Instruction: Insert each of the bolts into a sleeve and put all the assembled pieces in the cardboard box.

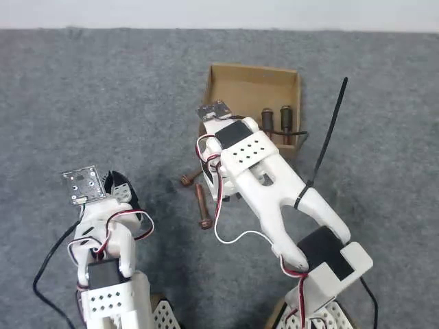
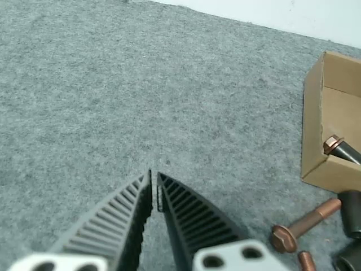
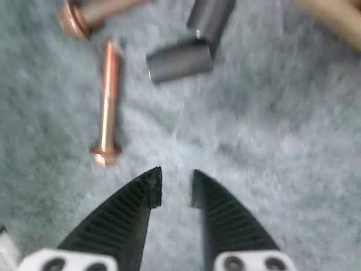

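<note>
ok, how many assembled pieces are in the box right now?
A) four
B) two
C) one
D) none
B: the high view shows two assembled pieces side by side in the box, by its right wall.
</note>
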